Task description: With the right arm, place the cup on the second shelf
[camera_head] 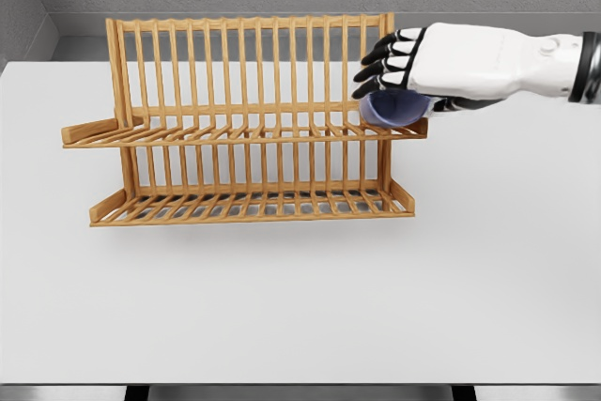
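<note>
On the white surface [282, 307], a two-tier wooden rack [249, 124] stands upright. At the right end of its upper shelf [235, 131], my right hand [441, 63] holds the blue cup [394, 108], black fingers [380, 65] wrapped over its top.

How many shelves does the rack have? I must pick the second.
2: the upper shelf, where the right hand holds the cup, and the lower shelf beneath.
</note>
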Available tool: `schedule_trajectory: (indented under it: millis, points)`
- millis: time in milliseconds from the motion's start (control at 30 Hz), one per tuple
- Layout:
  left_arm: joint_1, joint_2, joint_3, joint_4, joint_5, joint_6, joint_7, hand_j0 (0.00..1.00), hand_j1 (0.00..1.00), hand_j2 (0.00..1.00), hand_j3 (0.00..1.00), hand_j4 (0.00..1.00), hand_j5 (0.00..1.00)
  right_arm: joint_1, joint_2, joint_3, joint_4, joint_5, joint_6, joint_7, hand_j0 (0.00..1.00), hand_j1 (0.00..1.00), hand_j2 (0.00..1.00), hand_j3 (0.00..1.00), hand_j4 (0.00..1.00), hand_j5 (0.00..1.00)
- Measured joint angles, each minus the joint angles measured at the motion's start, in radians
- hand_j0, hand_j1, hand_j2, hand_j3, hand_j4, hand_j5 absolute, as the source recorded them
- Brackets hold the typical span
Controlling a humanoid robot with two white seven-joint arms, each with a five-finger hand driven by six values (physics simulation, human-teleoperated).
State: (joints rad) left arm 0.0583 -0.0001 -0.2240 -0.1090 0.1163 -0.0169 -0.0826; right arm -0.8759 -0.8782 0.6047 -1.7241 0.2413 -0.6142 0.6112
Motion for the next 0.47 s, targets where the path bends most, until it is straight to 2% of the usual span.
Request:
schedule_trajectory:
  millis: [100,167,200,267,333,367,467]
  points:
    - [0.0,0.0,0.0,0.0,0.0,0.0,0.0,1.0,1.0,1.0,1.0,1.0,1.0,0.008,-0.009,-0.114,0.007,-0.001,0.0,0.0,1.0,1.0,1.0,1.0,1.0,1.0]
    - [0.0,0.0,0.0,0.0,0.0,0.0,0.0,1.0,1.0,1.0,1.0,1.0,1.0,0.055,-0.016,-0.178,0.032,-0.001,0.0,0.0,1.0,1.0,1.0,1.0,1.0,1.0]
    - [0.0,0.0,0.0,0.0,0.0,0.0,0.0,1.0,1.0,1.0,1.0,1.0,1.0,0.095,-0.02,-0.199,0.063,-0.002,0.001,0.0,1.0,1.0,1.0,1.0,1.0,1.0]
    - [0.0,0.0,0.0,0.0,0.0,0.0,0.0,1.0,1.0,1.0,1.0,1.0,1.0,0.176,-0.017,-0.227,0.186,-0.008,0.005,-0.001,1.0,1.0,1.0,1.0,1.0,1.0]
    - [0.0,0.0,0.0,0.0,0.0,0.0,0.0,1.0,1.0,1.0,1.0,1.0,1.0,0.255,0.053,-0.24,0.306,0.031,-0.001,0.0,1.0,1.0,1.0,1.0,1.0,1.0]
    - [0.0,0.0,0.0,0.0,0.0,0.0,0.0,1.0,1.0,1.0,1.0,1.0,1.0,0.29,0.088,-0.25,0.343,0.049,-0.001,0.0,1.0,1.0,1.0,1.0,1.0,1.0]
    - [0.0,0.0,0.0,0.0,0.0,0.0,0.0,1.0,1.0,1.0,1.0,1.0,1.0,0.314,0.144,-0.288,0.403,0.075,-0.001,0.0,1.0,1.0,1.0,1.0,1.0,1.0]
